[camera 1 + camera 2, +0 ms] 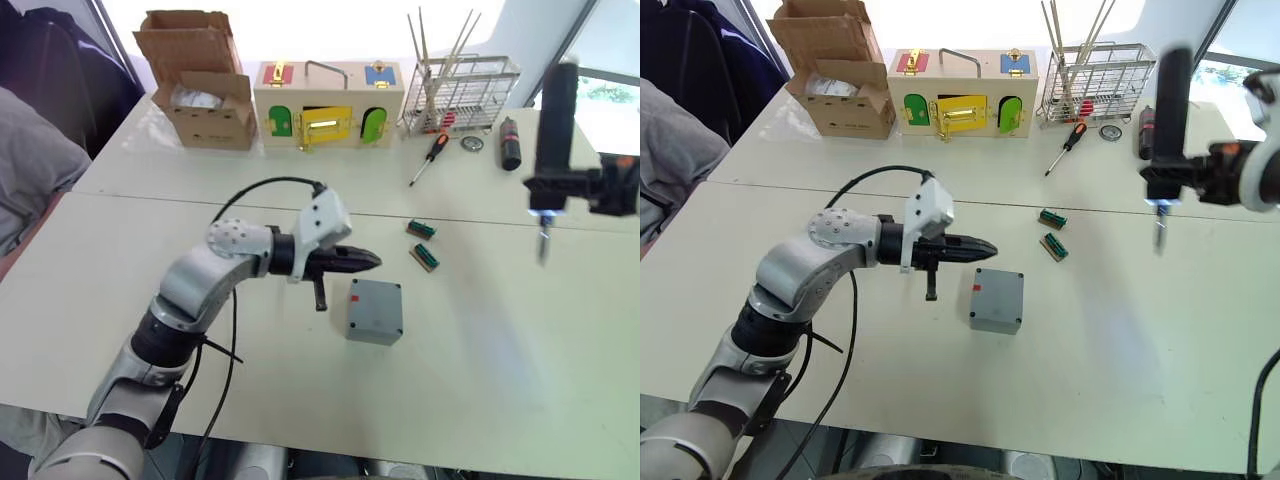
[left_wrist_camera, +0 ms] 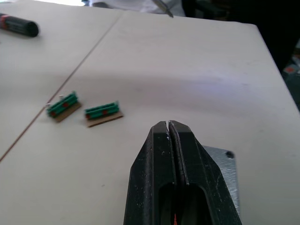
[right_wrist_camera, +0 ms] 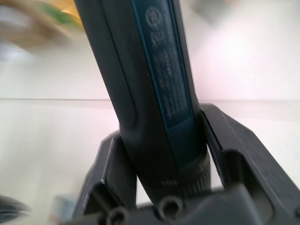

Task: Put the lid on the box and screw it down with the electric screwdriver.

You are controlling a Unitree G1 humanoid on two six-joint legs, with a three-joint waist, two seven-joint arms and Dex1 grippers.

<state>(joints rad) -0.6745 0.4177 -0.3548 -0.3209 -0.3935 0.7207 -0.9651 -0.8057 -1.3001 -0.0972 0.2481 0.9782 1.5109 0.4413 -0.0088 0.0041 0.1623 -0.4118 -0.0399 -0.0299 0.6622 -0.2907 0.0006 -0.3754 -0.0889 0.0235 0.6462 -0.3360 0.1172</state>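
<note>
On table (image 1: 520,330): one box (image 1: 375,311), two green connectors (image 1: 423,243); left fingers (image 2: 169,140) closed empty, right fingers (image 3: 225,140) gripping electric screwdriver (image 1: 553,125).

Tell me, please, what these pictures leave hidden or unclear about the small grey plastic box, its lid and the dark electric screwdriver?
- Small grey plastic box: head views show it closed, with a red mark; whether the flat grey lid is screwed down is too small to tell.
- In the left wrist view the shut left gripper hides most of that lid.
- Dark blue-black electric screwdriver, held by the right gripper: its thin bit is blurred in the head views and out of frame in the right wrist view.
</note>
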